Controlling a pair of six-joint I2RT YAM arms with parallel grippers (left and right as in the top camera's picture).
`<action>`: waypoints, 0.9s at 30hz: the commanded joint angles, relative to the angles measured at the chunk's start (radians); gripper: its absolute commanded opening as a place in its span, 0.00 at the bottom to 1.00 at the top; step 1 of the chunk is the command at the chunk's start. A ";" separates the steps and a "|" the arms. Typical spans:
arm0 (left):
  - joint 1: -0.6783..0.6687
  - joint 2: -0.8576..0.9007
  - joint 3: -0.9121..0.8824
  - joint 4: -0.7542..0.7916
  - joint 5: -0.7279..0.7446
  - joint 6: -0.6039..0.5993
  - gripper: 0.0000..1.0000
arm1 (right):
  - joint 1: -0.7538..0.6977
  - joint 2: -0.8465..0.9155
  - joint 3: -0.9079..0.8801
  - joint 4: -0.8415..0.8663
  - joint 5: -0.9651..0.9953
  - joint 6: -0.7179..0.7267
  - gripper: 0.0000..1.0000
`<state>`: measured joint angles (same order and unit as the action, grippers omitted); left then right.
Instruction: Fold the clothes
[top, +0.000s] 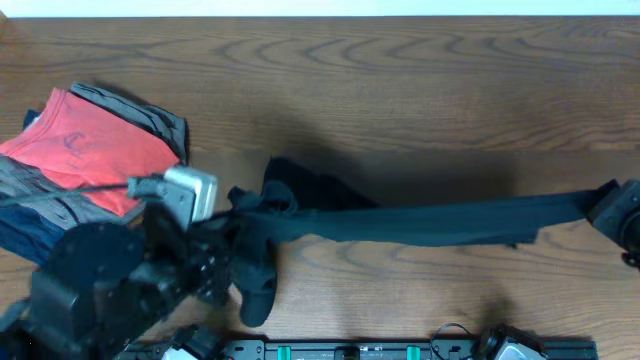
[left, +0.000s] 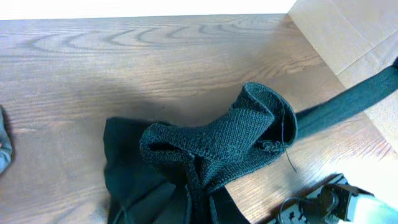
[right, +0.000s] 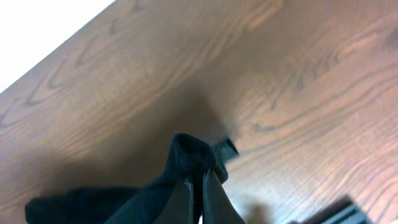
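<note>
Brown wood-grain table (top: 400, 80); a folded coral-red garment (top: 85, 145) lies at 9 o'clock. The black soft-fabric collared shirt (top: 430, 220) stretches rope-like across the table's middle, long axis 9 to 3. The left gripper (top: 232, 225) is clamped on its bunched 9 o'clock end, and the right gripper (right: 198, 196) pinches the 3 o'clock end.

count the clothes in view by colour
black shirt: 1
red garment: 1
grey garment: 1
navy garment: 1
total: 4
</note>
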<state>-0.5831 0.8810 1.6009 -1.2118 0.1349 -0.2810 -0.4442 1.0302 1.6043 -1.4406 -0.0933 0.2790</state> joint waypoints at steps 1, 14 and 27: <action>0.007 0.114 0.005 0.028 -0.048 0.014 0.06 | -0.009 0.079 0.010 0.038 -0.038 -0.073 0.01; 0.286 0.771 0.084 0.464 0.042 0.136 0.06 | 0.092 0.536 0.017 0.626 -0.114 0.029 0.01; 0.516 1.078 0.934 0.383 0.107 0.174 0.06 | 0.008 0.591 0.406 0.795 -0.073 0.109 0.01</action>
<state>-0.1200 2.0251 2.3928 -0.8032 0.2607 -0.1253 -0.3668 1.6573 1.9079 -0.6102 -0.2863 0.3714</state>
